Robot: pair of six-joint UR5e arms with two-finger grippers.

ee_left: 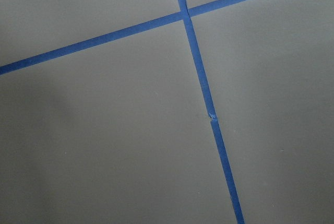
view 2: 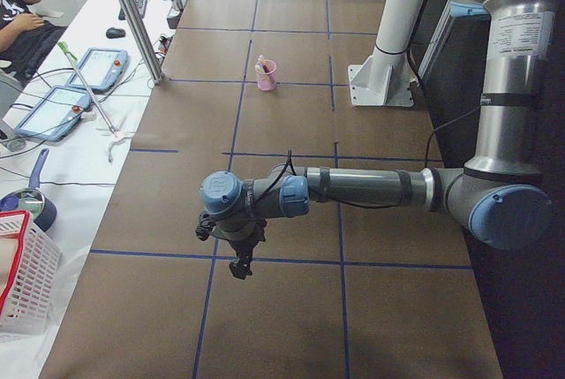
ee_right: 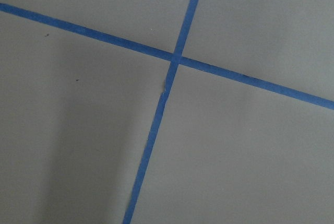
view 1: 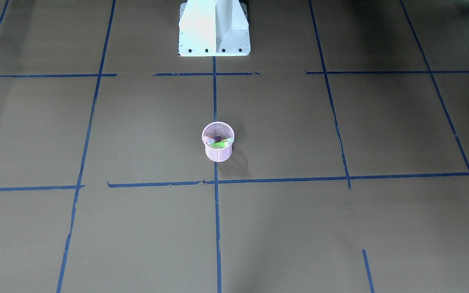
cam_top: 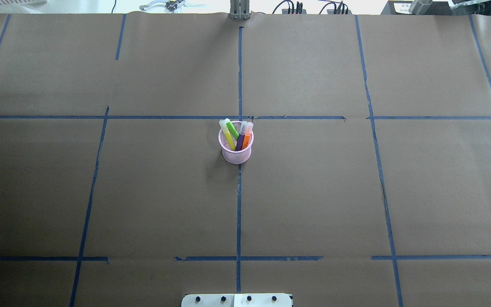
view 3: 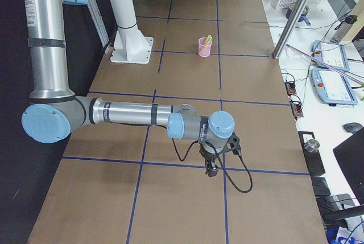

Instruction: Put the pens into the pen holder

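Pens [cam_top: 238, 135], all 4, in pink pen holder [cam_top: 237, 157]

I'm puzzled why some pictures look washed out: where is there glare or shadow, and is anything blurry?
Exterior front-facing view: the white robot base is blown out by glare, and the pen holder casts a faint shadow. Overhead exterior view: evenly lit, pens sharp. Both wrist views: greyish, soft shadows on the table.

L arm [view 2: 371, 189], R arm [view 3: 125, 113]: silver tubes w/ blue joint caps [view 2: 499, 217]; white bolted base [view 1: 214, 36].
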